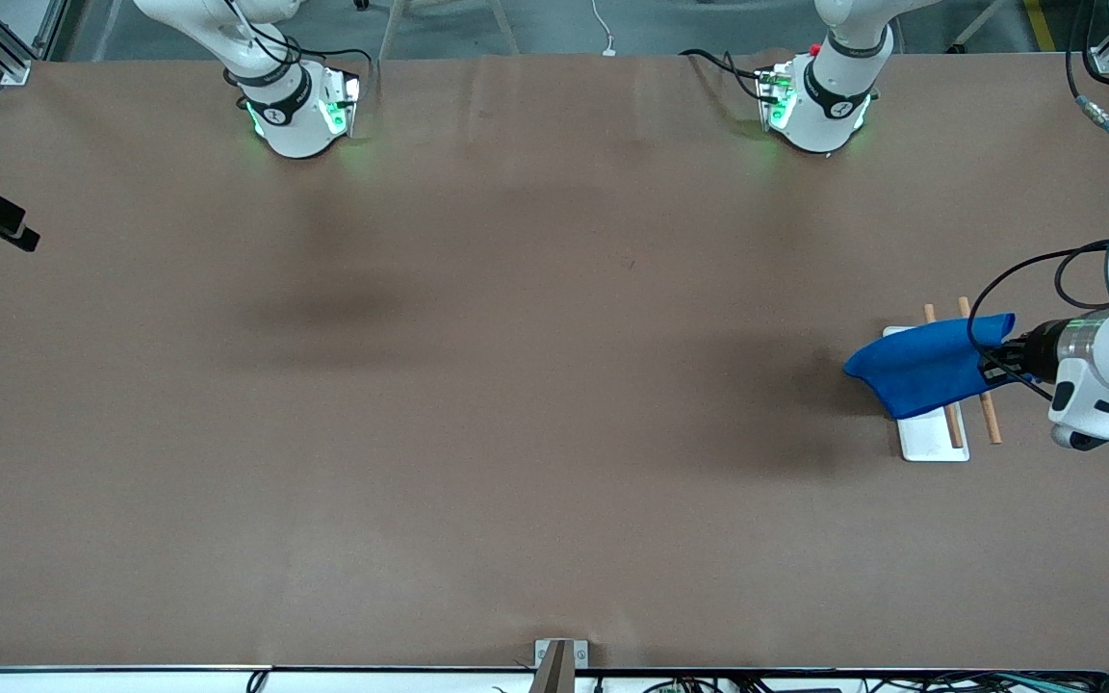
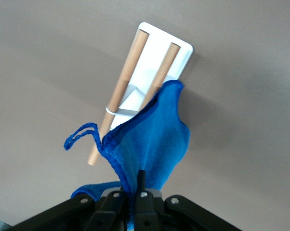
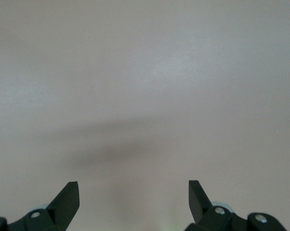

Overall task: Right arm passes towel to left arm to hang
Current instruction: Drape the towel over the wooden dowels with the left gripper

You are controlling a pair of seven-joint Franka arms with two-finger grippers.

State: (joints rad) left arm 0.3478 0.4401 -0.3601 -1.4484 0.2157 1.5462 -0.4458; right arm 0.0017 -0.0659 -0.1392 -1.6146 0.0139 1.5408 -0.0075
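Brown counter (image 1: 516, 404): bare paper-like surface from the right arm's end to the left arm's end; everything of the task sits at about 3 o'clock in the front view.
Right arm (image 1: 275, 96): its green-lit base, at about 11 o'clock, and its gripper, at the far left edge, show in the front view; it waits.
Right gripper (image 3: 134, 199): fingers spread wide and holding nothing, over bare counter.
Towel (image 1: 930, 366): bright blue, draped across the wooden rods at the left arm's end of the counter, one end pinched by the left gripper.
Rack (image 1: 935, 443): white tray with two wooden rods (image 1: 988, 419) lying along it; the towel covers its middle.
Left gripper (image 1: 997, 366): over the rack's edge, fingers pressed together on the towel's end.
Progress: judging by an empty right gripper and the cloth in the left one, the hand-over looks finished; the hanging seems well under way.
Left to do: release the cloth so it rests on the rods by itself, then lift the left arm (image 1: 1108, 375) clear.
Front view only: shows both bases, and that the cloth spans the tray toward 9 o'clock.
Left wrist view only: shows a hanging loop (image 2: 80, 137) on the towel, the bunched hem between the fingers (image 2: 141, 185), and that part of the cloth hangs beside one rod; whether it rests on both rods I cannot tell.
Right wrist view only: confirms the empty fingers.
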